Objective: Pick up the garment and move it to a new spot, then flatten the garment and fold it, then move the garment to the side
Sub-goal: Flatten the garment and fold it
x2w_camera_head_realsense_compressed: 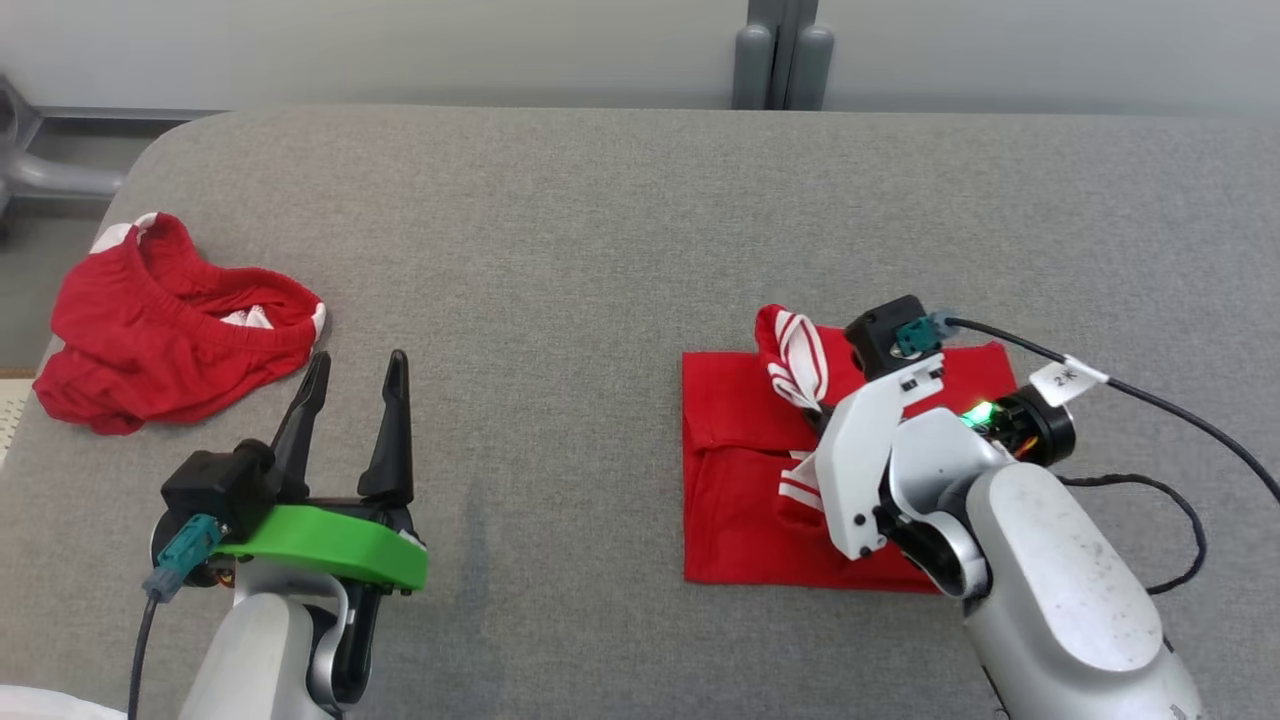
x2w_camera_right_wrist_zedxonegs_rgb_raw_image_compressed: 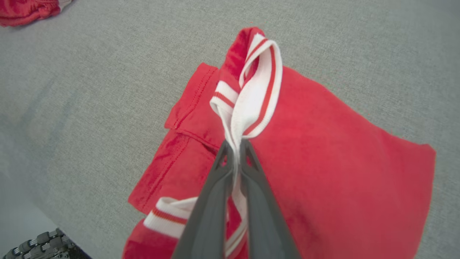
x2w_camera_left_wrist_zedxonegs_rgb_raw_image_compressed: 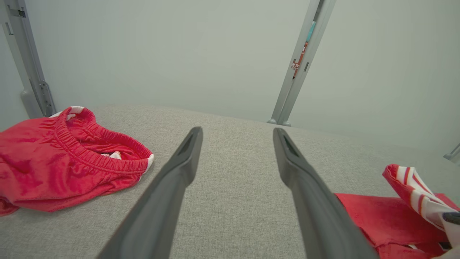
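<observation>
The garment (x2w_camera_head_realsense_compressed: 740, 470) should fold cleanly if the right gripper (x2w_camera_right_wrist_zedxonegs_rgb_raw_image_compressed: 235, 144), pinched on its striped cuff (x2w_camera_right_wrist_zedxonegs_rgb_raw_image_compressed: 257, 97), lays it flat while the left gripper (x2w_camera_head_realsense_compressed: 358, 362) hangs wide.

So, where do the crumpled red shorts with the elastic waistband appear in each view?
Head view: crumpled red shorts at the far left, beyond the open left gripper.
Left wrist view: crumpled red shorts at the left edge, on the grey table.
Right wrist view: a red sliver in the top left corner.
Shared landmark: the folded red garment with white striped trim, pinched by the right gripper.
</observation>
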You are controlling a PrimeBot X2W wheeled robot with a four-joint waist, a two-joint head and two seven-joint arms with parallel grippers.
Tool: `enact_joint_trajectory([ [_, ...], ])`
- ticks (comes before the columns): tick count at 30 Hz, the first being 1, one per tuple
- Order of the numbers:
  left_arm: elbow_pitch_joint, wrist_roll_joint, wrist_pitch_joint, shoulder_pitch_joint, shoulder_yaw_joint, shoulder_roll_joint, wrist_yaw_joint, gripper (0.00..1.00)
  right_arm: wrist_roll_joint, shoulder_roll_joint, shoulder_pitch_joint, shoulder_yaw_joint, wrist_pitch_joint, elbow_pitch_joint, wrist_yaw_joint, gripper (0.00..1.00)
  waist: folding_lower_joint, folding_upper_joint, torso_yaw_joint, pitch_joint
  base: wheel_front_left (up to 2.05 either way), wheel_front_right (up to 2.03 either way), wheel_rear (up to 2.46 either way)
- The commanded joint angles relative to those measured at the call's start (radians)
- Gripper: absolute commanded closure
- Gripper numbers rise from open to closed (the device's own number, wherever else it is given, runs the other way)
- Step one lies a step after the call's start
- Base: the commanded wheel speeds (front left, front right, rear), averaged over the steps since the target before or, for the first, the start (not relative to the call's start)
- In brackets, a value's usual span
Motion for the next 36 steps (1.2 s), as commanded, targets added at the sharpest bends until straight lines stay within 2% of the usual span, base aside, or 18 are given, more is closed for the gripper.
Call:
enact_joint_trajectory([
  [1, 0.001, -0.007, 0.000, -0.016, -0.002, -0.003, -0.004, 0.00, -0.001, 0.011, -0.023, 0.016, -0.011, 0.036, 0.000, 1.00, 0.0000, 0.0000, 0.017, 0.013, 0.00, 0.00, 0.00],
  [12, 0.011, -0.015, 0.000, -0.028, -0.026, -0.016, -0.004, 0.00, 0.010, 0.046, -0.117, 0.066, -0.107, 0.260, 0.000, 1.00, 0.0000, 0.0000, 0.061, 0.028, 0.00, 0.00, 0.00],
  [13, 0.013, -0.016, 0.000, -0.027, -0.027, -0.017, -0.004, 0.00, 0.019, 0.047, -0.122, 0.073, -0.118, 0.274, 0.000, 0.33, 0.0000, 0.0000, 0.063, 0.026, 0.00, 0.00, 0.00],
  [14, 0.014, -0.016, 0.000, -0.026, -0.028, -0.016, -0.004, 0.00, 0.035, 0.048, -0.124, 0.080, -0.128, 0.282, 0.000, 0.00, 0.0000, 0.0000, 0.065, 0.024, 0.00, 0.00, 0.00],
  [18, 0.017, -0.016, 0.000, -0.018, -0.025, -0.011, -0.004, 0.00, 0.107, 0.047, -0.136, 0.118, -0.184, 0.286, 0.000, 0.00, 0.0000, 0.0000, 0.066, 0.014, 0.00, 0.00, 0.00],
  [21, 0.019, -0.011, 0.000, -0.001, -0.017, -0.008, -0.004, 0.00, 0.185, 0.047, -0.142, 0.142, -0.246, 0.244, 0.000, 0.00, 0.0000, 0.0000, 0.057, -0.001, 0.00, 0.00, 0.00],
  [24, 0.017, -0.007, 0.000, 0.011, -0.010, -0.007, -0.004, 0.00, 0.208, 0.046, -0.134, 0.122, -0.323, 0.193, 0.000, 0.00, 0.0000, 0.0000, 0.039, -0.017, 0.00, 0.00, 0.00],
  [27, 0.016, -0.003, 0.000, 0.025, -0.004, -0.006, -0.004, 0.00, 0.155, 0.045, -0.104, 0.078, -0.389, 0.148, 0.000, 0.00, 0.0000, 0.0000, 0.019, -0.032, 0.00, 0.00, 0.00],
  [29, 0.017, -0.002, 0.000, 0.033, -0.001, -0.006, -0.004, 0.00, 0.101, 0.022, -0.073, 0.043, -0.434, 0.110, 0.000, 0.00, 0.0000, 0.0000, 0.006, -0.043, 0.00, 0.00, 0.00],
  [36, 0.003, 0.011, 0.000, 0.071, 0.024, -0.013, -0.004, 0.00, -0.044, -0.037, 0.124, -0.161, -0.624, -0.032, 0.000, 0.00, 0.0000, 0.0000, -0.040, -0.079, 0.00, 0.00, 0.00],
])
